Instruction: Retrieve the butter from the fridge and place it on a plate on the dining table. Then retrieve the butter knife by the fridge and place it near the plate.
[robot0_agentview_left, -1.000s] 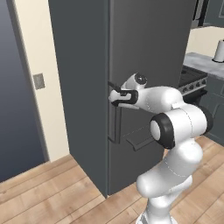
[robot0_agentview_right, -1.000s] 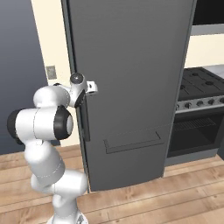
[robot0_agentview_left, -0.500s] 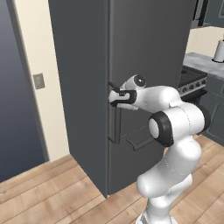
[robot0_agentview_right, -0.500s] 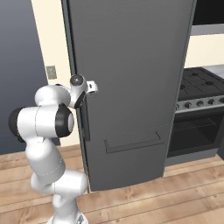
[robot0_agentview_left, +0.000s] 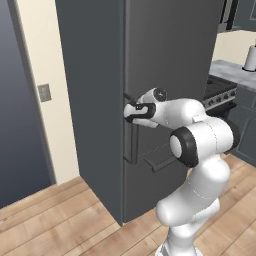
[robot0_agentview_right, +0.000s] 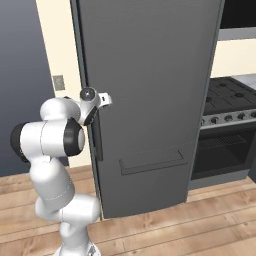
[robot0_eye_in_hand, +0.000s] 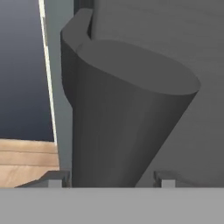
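Barely anything has shifted since a second ago: arm and base sit where they were, gripper (robot0_agentview_left: 129, 113) parked at the fridge (robot0_agentview_left: 95, 90) handle (robot0_agentview_left: 129, 145).

Left base view: tall, smooth dark grey fridge, door shut, so its contents are hidden. The long vertical bar handle runs down the door's edge, and the gripper is right up against its upper end. A protruding horizontal bar handle sits lower down. Cream wall, a grey switch plate (robot0_agentview_left: 44, 92), wood plank floor (robot0_agentview_left: 55, 220).

Right base view: the hand reaches the door's left edge; a black range (robot0_agentview_right: 227, 125) stands to the right.

Hand view: the thick rounded handle bar fills the gap between the two fingertips (robot0_eye_in_hand: 56, 178), which stand on either side of it; whether they press it, I cannot tell.
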